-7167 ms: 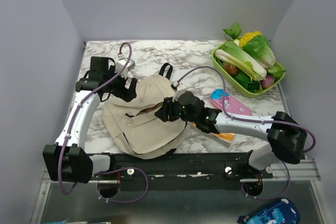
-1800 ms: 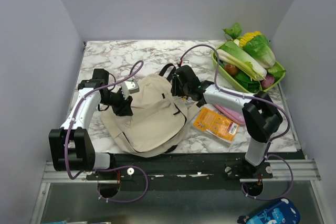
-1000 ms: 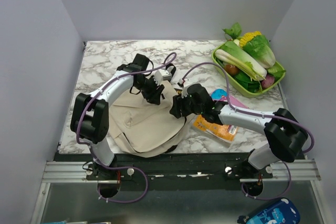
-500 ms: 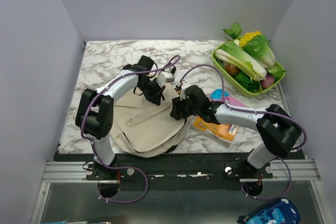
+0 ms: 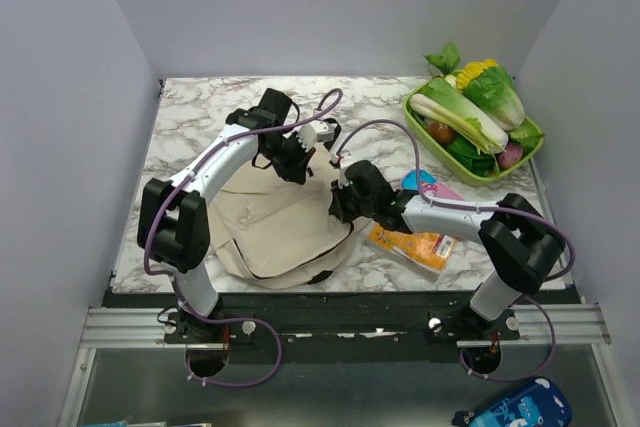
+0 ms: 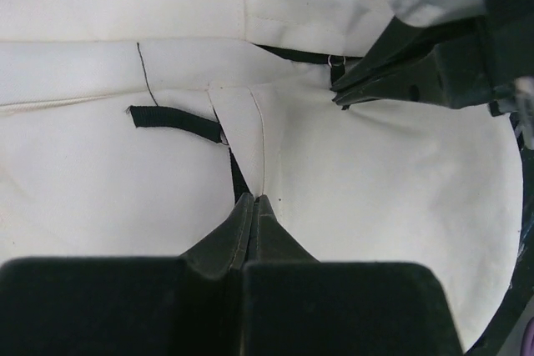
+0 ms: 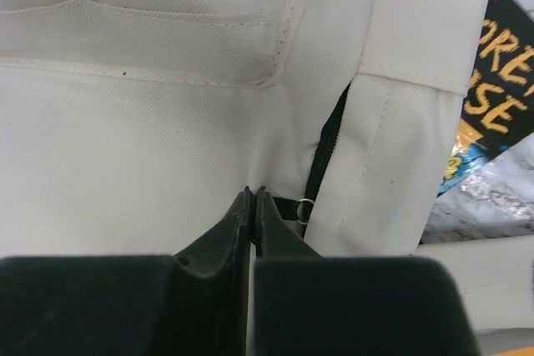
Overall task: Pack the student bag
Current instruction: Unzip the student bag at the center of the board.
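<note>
Items on the marbled surface [image 5: 195, 112], left to right:

1. Student bag [image 5: 270, 232]: cream cloth, lying flat, left of centre near the front edge.
2. Left pincer [image 6: 253, 199]: closed at the bag's far edge, tips on the cloth at a thin black strap [image 6: 163, 116]. I cannot tell whether cloth is caught.
3. Right pincer [image 7: 253, 192]: closed at the bag's right edge, tips on cloth beside a black zip [image 7: 324, 156] and a small metal ring [image 7: 305, 206].
4. Orange book [image 5: 415, 245]: just right of the bag.
5. Green basket [image 5: 487, 180]: vegetables inside, far right corner.
</note>
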